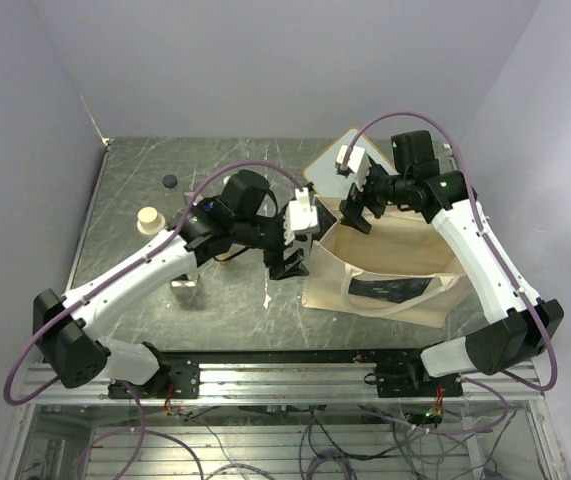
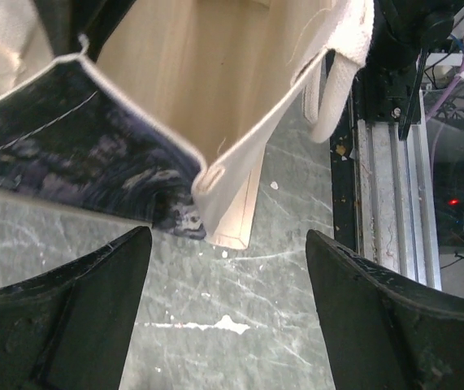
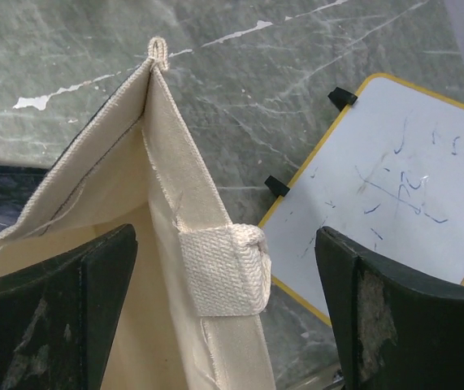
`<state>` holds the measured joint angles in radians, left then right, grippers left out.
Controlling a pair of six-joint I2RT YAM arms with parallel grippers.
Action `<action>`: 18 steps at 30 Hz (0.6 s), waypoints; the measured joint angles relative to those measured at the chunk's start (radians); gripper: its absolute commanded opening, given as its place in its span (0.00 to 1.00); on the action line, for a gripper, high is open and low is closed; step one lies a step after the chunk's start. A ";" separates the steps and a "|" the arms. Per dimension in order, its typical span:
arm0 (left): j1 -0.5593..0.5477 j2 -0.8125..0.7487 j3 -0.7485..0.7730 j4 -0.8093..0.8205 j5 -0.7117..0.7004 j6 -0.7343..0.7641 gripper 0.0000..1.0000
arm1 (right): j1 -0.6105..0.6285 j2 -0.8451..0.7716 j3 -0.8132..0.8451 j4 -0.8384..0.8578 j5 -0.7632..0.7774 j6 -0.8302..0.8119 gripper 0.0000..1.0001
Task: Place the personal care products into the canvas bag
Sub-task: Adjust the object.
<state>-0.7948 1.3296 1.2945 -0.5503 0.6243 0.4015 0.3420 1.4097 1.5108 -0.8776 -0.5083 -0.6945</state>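
My left fingers (image 2: 394,313) are spread wide, with only the grey marbled tabletop (image 2: 280,268) showing in the gap. Just ahead of their tips stands the large cream canvas bag (image 2: 215,73), its near corner pointing into that gap. Its dark printed side lies ahead of one finger and a hanging loop of cream handle (image 2: 337,89) ahead of the other. In my wrist view the fingers are clear of the fabric.

My right fingers (image 3: 53,317) are spread too, above the bag's open mouth. Its rim runs up between them, and the sewn-down end of a webbing strap (image 3: 223,272) sits in the gap. I cannot tell whether they touch the cloth. Beyond the outer finger a white board with a yellowish frame (image 3: 394,187) lies flat.

From above, a cream cylinder (image 1: 149,219) stands well apart from both pairs of fingers, on the side of my left fingers away from the bag. A small dark round cap (image 1: 170,181) is a little beyond it.
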 measured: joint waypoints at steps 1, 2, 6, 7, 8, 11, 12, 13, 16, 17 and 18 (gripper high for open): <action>-0.011 0.017 0.000 0.015 0.000 0.004 0.82 | 0.002 0.003 0.000 -0.003 0.003 -0.010 0.82; -0.023 0.036 0.000 0.031 0.000 0.007 0.79 | 0.003 0.006 0.000 -0.005 0.002 -0.021 0.78; -0.050 0.084 -0.023 0.117 0.001 -0.002 0.59 | 0.003 0.010 -0.006 -0.005 -0.004 -0.045 0.56; -0.053 0.088 -0.036 0.142 0.001 -0.009 0.47 | 0.003 0.007 -0.015 0.002 -0.007 -0.047 0.51; -0.056 0.090 -0.048 0.162 0.001 -0.016 0.38 | 0.003 0.004 -0.028 0.009 -0.009 -0.046 0.43; -0.063 0.093 -0.073 0.216 -0.004 -0.042 0.16 | 0.005 -0.009 -0.072 0.051 -0.006 -0.033 0.15; -0.063 0.093 -0.083 0.235 -0.008 -0.050 0.09 | 0.005 -0.014 -0.084 0.072 0.004 -0.022 0.06; -0.064 0.092 -0.092 0.256 -0.010 -0.058 0.07 | 0.006 -0.017 -0.092 0.082 0.010 -0.021 0.00; -0.064 0.078 -0.117 0.285 -0.019 -0.069 0.07 | 0.006 -0.020 -0.098 0.105 0.042 0.005 0.00; -0.064 0.070 -0.123 0.285 -0.023 -0.069 0.07 | 0.006 -0.020 -0.098 0.111 0.053 0.010 0.00; -0.064 0.061 -0.128 0.285 -0.027 -0.068 0.07 | 0.006 -0.020 -0.098 0.117 0.061 0.016 0.00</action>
<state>-0.8593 1.3907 1.1667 -0.2653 0.5968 0.3336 0.3481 1.3899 1.4124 -0.7605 -0.4469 -0.6788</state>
